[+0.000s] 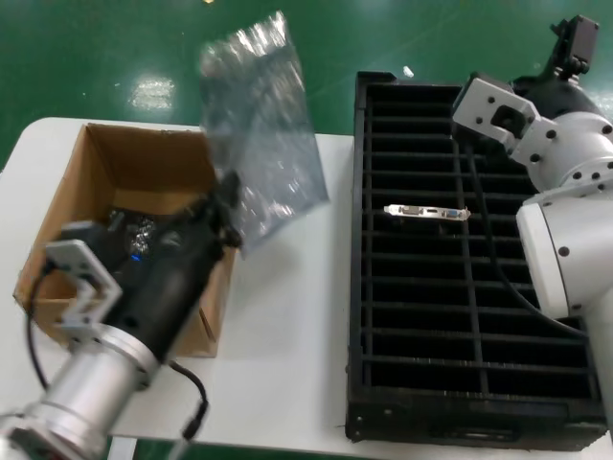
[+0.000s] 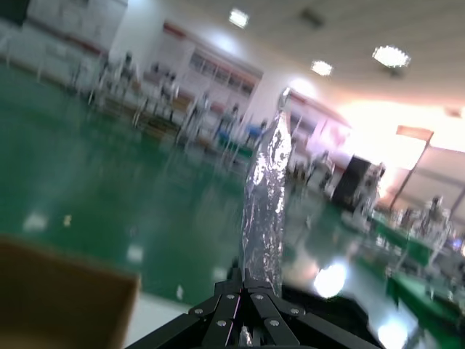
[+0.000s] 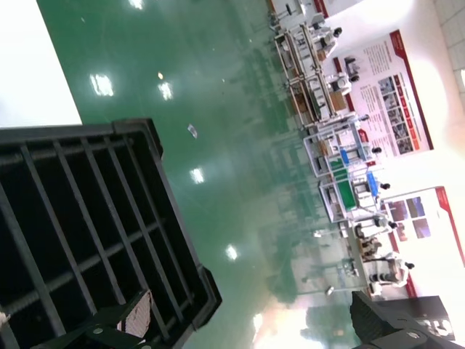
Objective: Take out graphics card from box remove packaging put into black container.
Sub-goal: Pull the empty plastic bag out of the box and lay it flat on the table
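Observation:
My left gripper (image 1: 230, 206) is shut on the lower edge of the packaging (image 1: 261, 134), a crinkled grey-blue bag held up in the air beside the box (image 1: 105, 182). In the left wrist view the bag (image 2: 267, 196) stands edge-on, straight up from my shut gripper (image 2: 258, 280). The graphics card (image 1: 427, 213) stands in a slot of the black container (image 1: 369, 287), its silver bracket upward. My right gripper (image 1: 575, 43) is open and empty, raised beyond the container's far right corner (image 3: 182, 291). A shiny wrapped bundle (image 1: 134, 230) lies inside the box.
The white table (image 1: 287, 355) carries the box at the left and the container at the right, with bare table between them. Green floor lies beyond the far edge. A cable hangs from my left arm near the front edge.

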Action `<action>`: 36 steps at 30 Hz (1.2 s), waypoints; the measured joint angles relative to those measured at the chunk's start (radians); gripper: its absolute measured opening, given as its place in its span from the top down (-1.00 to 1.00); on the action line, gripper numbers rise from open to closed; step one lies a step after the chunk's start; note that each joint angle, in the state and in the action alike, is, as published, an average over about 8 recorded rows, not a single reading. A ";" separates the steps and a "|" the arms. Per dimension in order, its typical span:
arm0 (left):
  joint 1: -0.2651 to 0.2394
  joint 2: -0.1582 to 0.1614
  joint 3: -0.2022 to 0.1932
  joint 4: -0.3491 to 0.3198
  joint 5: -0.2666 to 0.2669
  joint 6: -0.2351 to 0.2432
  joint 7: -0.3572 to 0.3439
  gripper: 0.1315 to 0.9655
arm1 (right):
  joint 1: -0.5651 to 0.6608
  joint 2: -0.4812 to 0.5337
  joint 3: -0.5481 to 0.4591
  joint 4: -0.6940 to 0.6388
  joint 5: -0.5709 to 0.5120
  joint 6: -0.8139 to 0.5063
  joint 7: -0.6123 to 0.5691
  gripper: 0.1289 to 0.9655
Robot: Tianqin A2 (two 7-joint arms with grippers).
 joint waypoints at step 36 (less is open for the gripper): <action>-0.295 0.182 0.333 0.454 -0.027 -0.177 0.022 0.98 | -0.067 0.000 -0.002 0.024 -0.095 -0.026 0.011 -1.00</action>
